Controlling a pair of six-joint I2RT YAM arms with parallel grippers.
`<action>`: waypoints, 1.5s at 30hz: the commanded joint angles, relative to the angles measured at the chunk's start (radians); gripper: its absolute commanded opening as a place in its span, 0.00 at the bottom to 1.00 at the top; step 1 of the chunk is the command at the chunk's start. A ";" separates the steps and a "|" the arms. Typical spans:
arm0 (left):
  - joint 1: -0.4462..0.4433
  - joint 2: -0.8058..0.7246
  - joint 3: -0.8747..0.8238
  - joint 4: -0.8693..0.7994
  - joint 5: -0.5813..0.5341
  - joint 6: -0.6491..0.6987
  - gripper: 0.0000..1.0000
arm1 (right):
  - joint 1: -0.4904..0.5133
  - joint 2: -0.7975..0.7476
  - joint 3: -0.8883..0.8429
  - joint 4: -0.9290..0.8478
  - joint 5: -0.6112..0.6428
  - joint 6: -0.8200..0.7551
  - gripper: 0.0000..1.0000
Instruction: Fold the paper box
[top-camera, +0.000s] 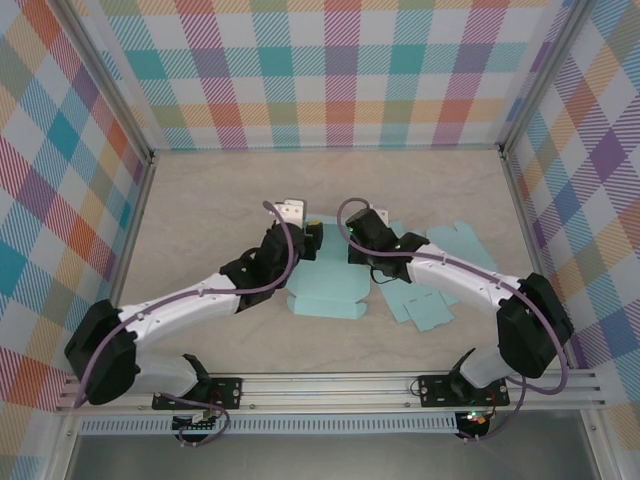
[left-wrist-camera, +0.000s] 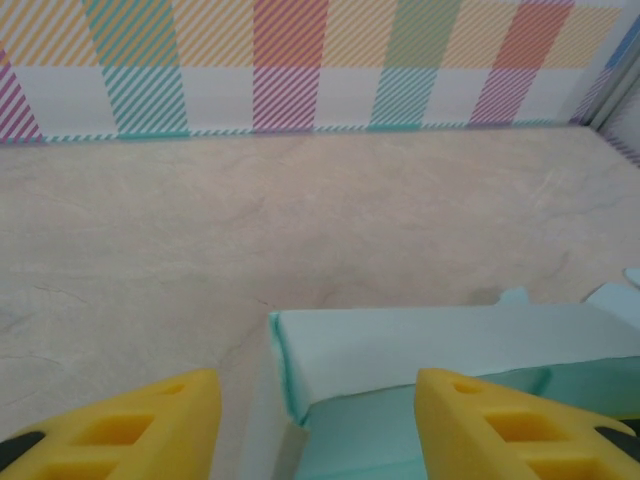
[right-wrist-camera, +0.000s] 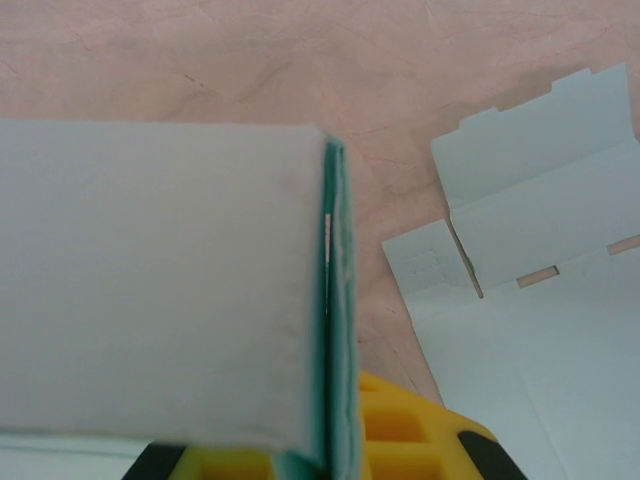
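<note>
From the top external view, the pale teal paper box (top-camera: 325, 292) lies partly folded at the middle of the beige mottled tabletop (top-camera: 200, 200), with both arms meeting over its far edge and flat pale teal cardboard blanks (top-camera: 440, 275) spread just to its right. The left wrist view gives what the overhead cannot: the left end effector (left-wrist-camera: 315, 425) is spread, its yellow fingers (left-wrist-camera: 150, 425) standing wide apart, and a raised wall of the box (left-wrist-camera: 450, 345) with its corner sits in the gap. The right wrist view looks along an upright doubled panel of the box (right-wrist-camera: 150, 300), whose teal edge runs down into the right end effector (right-wrist-camera: 330, 460), pressed together on it; the blanks (right-wrist-camera: 560, 250) lie flat beyond. Pastel plaid walls (top-camera: 340, 70) enclose the tabletop on three sides, and an aluminium rail (top-camera: 330, 385) runs along the near edge.
</note>
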 joint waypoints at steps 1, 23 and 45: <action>0.000 -0.067 -0.021 -0.112 -0.016 -0.058 0.54 | -0.005 0.016 0.032 -0.039 -0.017 0.002 0.00; -0.001 0.086 -0.007 -0.100 -0.056 -0.040 0.42 | -0.004 0.003 0.039 -0.038 -0.100 0.016 0.00; -0.017 0.261 0.168 -0.307 -0.529 -0.249 0.00 | 0.024 0.020 0.020 -0.029 -0.106 0.054 0.00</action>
